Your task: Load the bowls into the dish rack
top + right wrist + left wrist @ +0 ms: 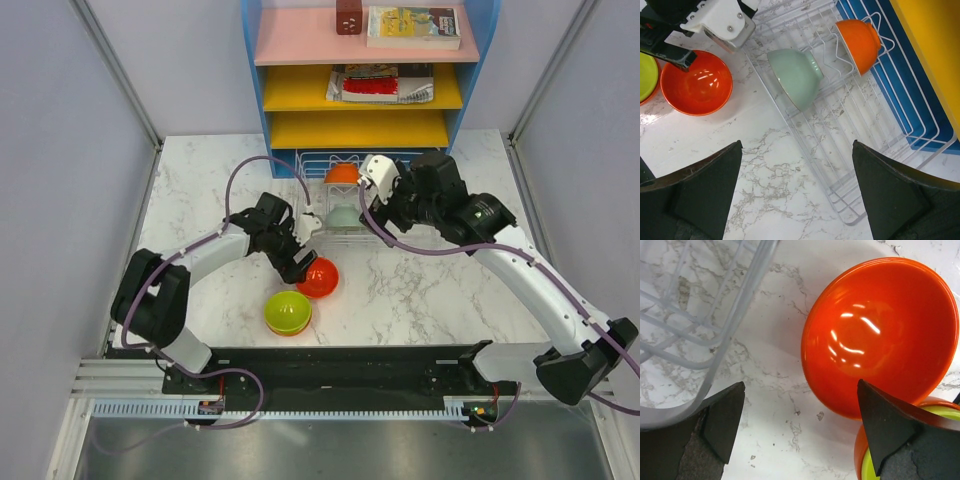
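Observation:
The white wire dish rack point(310, 160) stands before the blue shelf unit. It holds an orange bowl point(342, 174) and a mint bowl point(345, 215), both on edge between prongs; they show in the right wrist view too, orange point(860, 42) and mint point(796, 75). A red bowl point(319, 277) sits upright on the table, also in the left wrist view point(880, 335). A lime green bowl point(288, 312) is nested in an orange one. My left gripper point(300, 262) is open and empty beside the red bowl's rim point(800, 425). My right gripper point(380, 205) is open and empty above the rack's near right part point(797, 185).
The blue shelf unit point(360, 75) with pink and yellow shelves stands right behind the rack, with books on it. The rack's clear tray corner point(700, 315) lies close to my left fingers. Grey walls close in both sides of the marble table point(420, 290).

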`<state>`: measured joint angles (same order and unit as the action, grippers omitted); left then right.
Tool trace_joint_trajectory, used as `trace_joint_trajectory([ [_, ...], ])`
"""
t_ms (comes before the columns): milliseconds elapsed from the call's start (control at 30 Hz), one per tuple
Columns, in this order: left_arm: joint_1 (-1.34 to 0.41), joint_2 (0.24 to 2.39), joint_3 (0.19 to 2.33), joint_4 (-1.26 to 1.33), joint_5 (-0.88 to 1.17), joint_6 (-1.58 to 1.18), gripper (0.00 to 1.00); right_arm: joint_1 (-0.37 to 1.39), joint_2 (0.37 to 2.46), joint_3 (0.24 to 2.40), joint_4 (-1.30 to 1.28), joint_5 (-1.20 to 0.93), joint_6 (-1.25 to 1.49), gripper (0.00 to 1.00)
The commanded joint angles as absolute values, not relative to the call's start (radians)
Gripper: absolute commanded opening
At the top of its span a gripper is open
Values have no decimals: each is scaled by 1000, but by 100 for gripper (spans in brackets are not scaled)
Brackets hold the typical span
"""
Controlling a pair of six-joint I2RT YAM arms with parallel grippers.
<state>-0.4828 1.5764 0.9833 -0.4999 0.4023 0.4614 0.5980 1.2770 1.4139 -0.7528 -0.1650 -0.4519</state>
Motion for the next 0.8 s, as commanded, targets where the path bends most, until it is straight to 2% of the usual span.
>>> trace_joint_trajectory([
  [0, -532, 1624, 1025, -451, 391, 445, 100, 592, 1221, 1394, -701, -201, -433, 98],
  [133, -548, 1635, 1022, -453, 379, 452, 100, 592, 1212, 1393, -698, -201, -431, 98],
  [200, -548, 1631, 1023, -465, 374, 457, 88, 591, 1212, 1396, -696, -198, -431, 98],
  [233, -548, 1628, 1025, -468, 373, 457, 66, 592, 1212, 1396, -695, -199, -430, 98],
  [300, -548, 1615, 1022, -472, 364, 459, 46, 591, 1209, 1394, -695, -204, -428, 98],
  [333, -548, 1608, 1022, -479, 362, 459, 28, 589, 1210, 1393, -693, -206, -426, 98],
  [467, -548, 1569, 1006, -492, 344, 460, 2, 589, 1212, 1385, -684, -201, -420, 98],
  [767, -543, 1398, 1049, -525, 334, 456, 2, 528, 1327, 1385, -577, -143, -351, 98],
])
